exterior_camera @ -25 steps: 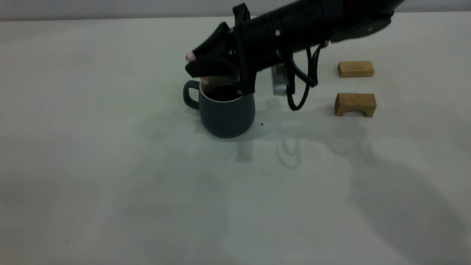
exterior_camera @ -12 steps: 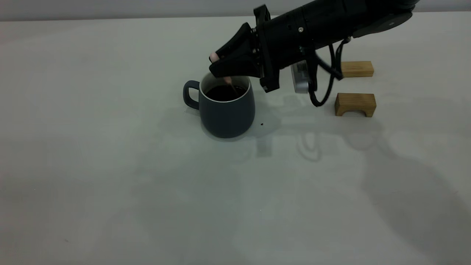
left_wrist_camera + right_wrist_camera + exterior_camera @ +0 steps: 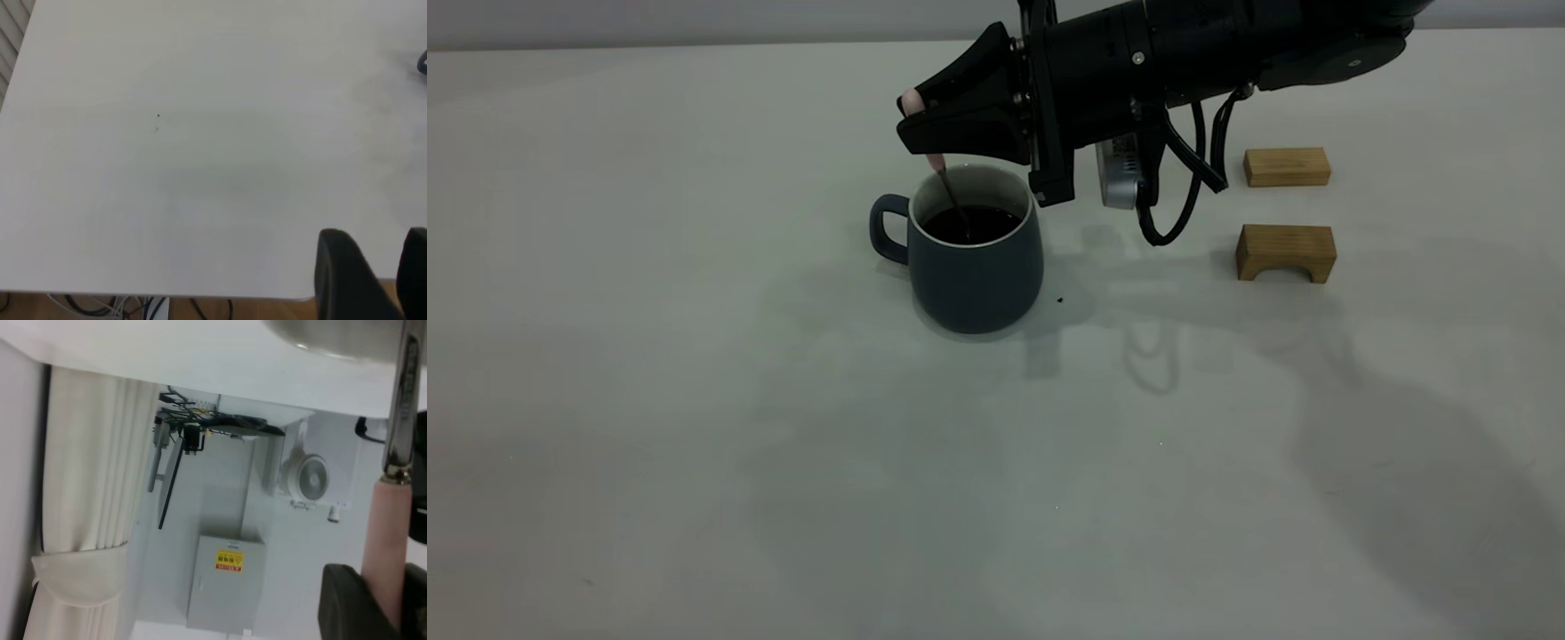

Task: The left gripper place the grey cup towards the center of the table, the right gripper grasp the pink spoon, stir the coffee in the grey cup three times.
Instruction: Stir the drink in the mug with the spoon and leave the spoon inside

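The grey cup stands near the middle of the table, handle to the left, with dark coffee inside. My right gripper hovers just above the cup's far-left rim, shut on the pink spoon. The spoon's pink handle pokes out above and below the fingers, and its metal neck slants down into the coffee; the bowl is hidden under the liquid. In the right wrist view the pink spoon sits clamped in the right gripper. The left gripper is parked at a table edge, open and holding nothing.
Two wooden blocks sit to the right of the cup: a flat one farther back and an arch-shaped one nearer. The right arm and its hanging cables reach over the space between the cup and the blocks.
The right gripper swung from low over the cup's left rim to the right, then back left and higher. The spoon moved round in the coffee. The cup stayed put.
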Robot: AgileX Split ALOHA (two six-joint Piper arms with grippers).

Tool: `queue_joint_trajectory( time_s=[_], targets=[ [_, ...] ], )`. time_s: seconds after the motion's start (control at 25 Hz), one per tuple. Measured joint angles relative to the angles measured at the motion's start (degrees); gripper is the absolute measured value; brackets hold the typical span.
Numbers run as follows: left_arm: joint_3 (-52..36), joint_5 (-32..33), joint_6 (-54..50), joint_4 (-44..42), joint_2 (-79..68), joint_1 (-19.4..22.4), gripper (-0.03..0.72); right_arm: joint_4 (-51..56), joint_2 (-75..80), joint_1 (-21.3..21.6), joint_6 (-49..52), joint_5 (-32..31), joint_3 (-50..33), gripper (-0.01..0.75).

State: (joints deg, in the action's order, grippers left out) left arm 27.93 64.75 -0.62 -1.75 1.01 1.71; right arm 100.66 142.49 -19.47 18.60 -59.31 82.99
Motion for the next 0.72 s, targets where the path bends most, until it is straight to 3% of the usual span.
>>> queue_joint_trajectory(
  time_s=[0.28,0.48,0.72],
  targets=[
    [0.0,0.0,0.0,0.0,0.0,0.0,0.274,-6.1,0.0,2.3,4.9,1.1,0.0,0.145],
    [0.0,0.0,0.0,0.0,0.0,0.0,0.274,-8.9,0.0,2.2,10.7,-3.0,0.0,0.145],
    [0.0,0.0,0.0,0.0,0.0,0.0,0.274,-1.4,0.0,-0.6,1.7,-3.4,0.1,0.145]
  ],
)
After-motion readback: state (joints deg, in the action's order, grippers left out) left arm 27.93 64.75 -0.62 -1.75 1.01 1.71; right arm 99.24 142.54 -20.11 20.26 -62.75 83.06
